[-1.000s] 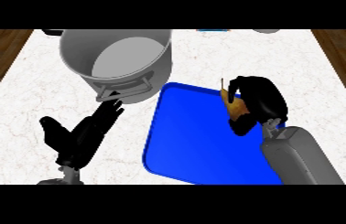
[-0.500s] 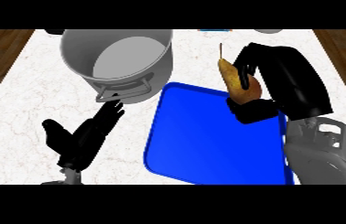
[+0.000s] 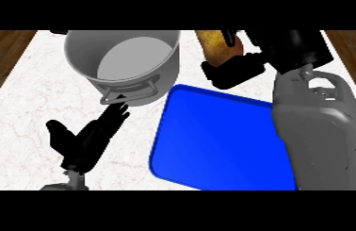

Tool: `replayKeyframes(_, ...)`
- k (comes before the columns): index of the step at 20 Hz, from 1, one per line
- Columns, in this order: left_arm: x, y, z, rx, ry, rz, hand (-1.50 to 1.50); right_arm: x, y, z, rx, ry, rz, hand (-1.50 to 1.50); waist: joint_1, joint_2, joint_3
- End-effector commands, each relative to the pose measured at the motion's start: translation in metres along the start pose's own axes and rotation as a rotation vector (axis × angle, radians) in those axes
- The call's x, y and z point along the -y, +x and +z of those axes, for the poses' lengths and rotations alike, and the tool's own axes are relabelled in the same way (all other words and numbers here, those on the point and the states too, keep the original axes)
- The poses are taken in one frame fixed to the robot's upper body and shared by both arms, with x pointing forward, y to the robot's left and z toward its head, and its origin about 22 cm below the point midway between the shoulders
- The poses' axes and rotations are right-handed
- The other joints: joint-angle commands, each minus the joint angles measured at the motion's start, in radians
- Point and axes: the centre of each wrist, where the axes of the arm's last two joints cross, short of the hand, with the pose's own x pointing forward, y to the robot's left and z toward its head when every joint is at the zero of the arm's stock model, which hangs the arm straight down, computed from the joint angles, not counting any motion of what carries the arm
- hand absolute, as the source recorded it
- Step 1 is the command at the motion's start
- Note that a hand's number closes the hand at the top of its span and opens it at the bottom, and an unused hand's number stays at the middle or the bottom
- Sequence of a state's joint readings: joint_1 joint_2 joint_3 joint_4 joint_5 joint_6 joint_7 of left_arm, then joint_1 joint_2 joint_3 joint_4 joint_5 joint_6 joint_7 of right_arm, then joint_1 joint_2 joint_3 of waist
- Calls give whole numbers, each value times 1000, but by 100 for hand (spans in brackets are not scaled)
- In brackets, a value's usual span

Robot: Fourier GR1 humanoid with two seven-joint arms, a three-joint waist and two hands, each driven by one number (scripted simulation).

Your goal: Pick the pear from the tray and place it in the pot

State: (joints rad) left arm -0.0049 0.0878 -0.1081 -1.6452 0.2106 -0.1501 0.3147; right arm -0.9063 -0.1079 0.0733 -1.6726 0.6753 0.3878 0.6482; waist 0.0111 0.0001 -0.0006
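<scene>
The right hand, fingers curled round the pear, holds it clear of the tray below, with the pot beside it for dropping in.

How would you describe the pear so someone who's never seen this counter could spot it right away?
Start at the big grey pot on the marble counter, then look right, above the blue tray's far edge. There the right hand curls round the pear, held in the air. It is the only yellow-brown thing among grey, blue and black.
</scene>
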Motion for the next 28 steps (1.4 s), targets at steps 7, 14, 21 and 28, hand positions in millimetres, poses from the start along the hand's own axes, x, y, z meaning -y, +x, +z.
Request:
replayKeyframes(7, 2, 6, 0, -2, -12, -1, 0, -26, 32, -81, 19, 39, -43, 150, 13, 5, 0)
replayKeyframes(14, 0, 10, -2, 14, -31, -2, 0, -78, 30, -113, 28, 62, -26, 150, 40, 14, -1)
replayKeyframes(21, 17, 24, -18, 22, -68, -24, 0, -107, 17, -126, 17, 83, -44, 150, 73, 24, -1)
replayKeyframes(28, 32, 14, -24, 19, -123, -44, 0, -130, -6, -125, -22, 71, -119, 150, 132, 37, -2)
